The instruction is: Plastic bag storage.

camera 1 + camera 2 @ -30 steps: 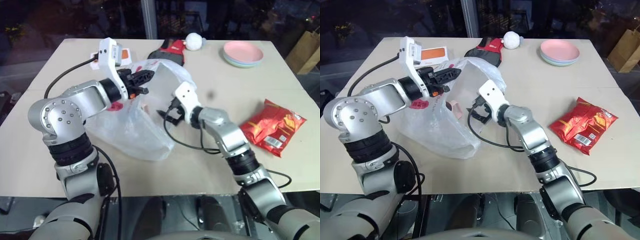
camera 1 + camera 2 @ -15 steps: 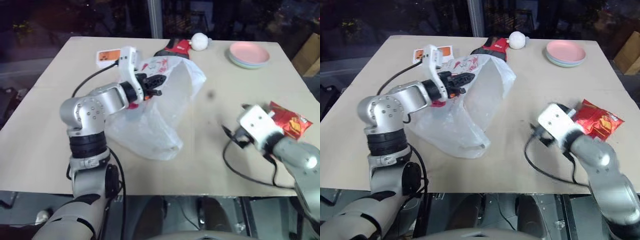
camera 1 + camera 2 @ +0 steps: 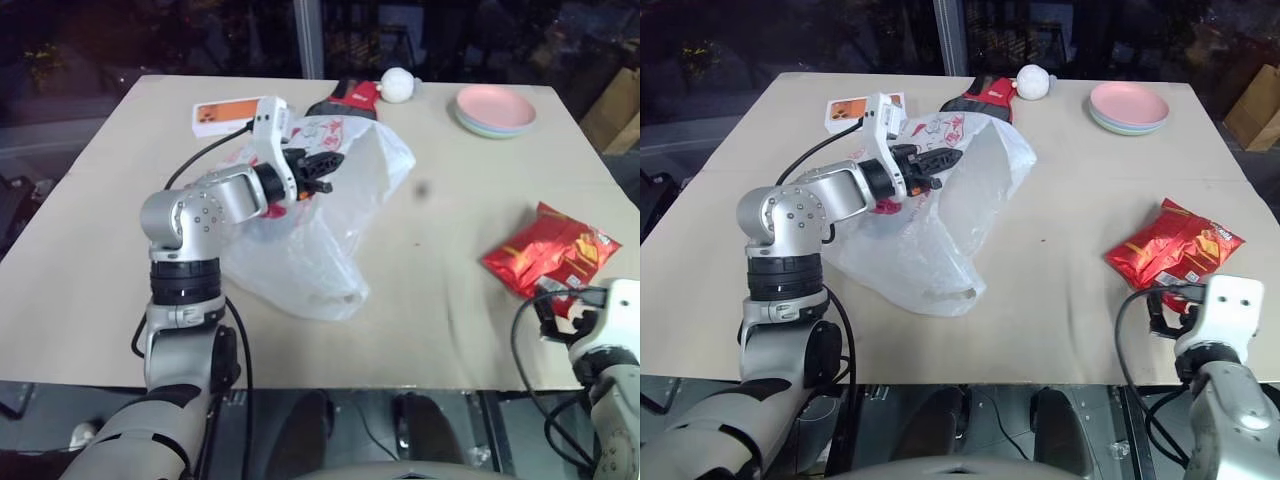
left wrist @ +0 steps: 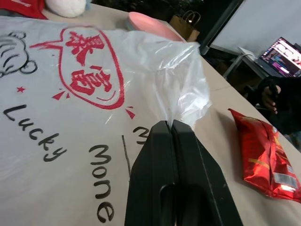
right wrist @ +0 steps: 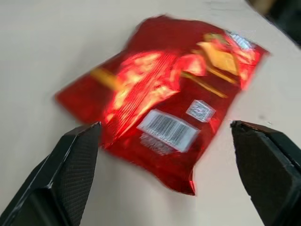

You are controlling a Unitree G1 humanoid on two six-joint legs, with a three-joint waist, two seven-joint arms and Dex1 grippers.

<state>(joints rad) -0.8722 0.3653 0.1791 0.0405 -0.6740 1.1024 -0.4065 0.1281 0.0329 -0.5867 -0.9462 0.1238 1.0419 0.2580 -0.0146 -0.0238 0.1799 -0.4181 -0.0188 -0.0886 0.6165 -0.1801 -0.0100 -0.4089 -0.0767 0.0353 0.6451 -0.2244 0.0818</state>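
Left wrist view: our left gripper [image 4: 171, 123] pinches the plastic bag [image 3: 300, 235] by its rim, mid-table. Our right gripper [image 5: 164, 174] gapes wide before the snack packet [image 5: 164, 94]; next, we judge, close on it.

The plastic bag [image 3: 310, 240] is a large, crinkly, translucent white thin-film bag printed with a red speech bubble of Chinese characters, small red stars and black lettering that reads "Lucky". It lies left of the middle of the table, its rumpled body spread flat toward the near edge. Its far upper edge is lifted off the surface and pulled taut, so the mouth gapes toward the right.
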